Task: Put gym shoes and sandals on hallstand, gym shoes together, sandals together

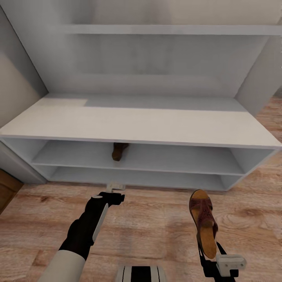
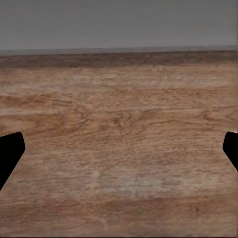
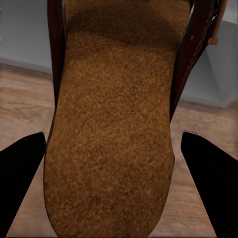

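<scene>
Standing before the hallstand [image 1: 141, 125], the robot has both arms low over the corridor floor [image 1: 149, 231]. The hallstand's thick pale top is bare, with 2 shallow tiers below it, a tall back panel and a high shelf above.

1 dark brown sandal [image 1: 119, 151] lies on the upper tier, near the middle, partly hidden under the edge of the top. The second sandal [image 1: 204, 221] is held up off the floor at the right, toe toward the hallstand, its tan footbed and wide brown strap facing up. The right gripper [image 1: 211, 256] pinches it at the heel end; in the right wrist view the footbed [image 3: 111, 134] runs between the 2 dark fingers [image 3: 210, 188], though whether they press its sides cannot be told there.

The left gripper [image 1: 114, 188] hangs just in front of the bottom tier, near the floor, holding nothing. In the left wrist view its fingers [image 2: 10, 151] stand spread wide at either edge, with bare wood-grain planks between them and the grey foot of the hallstand beyond.
</scene>
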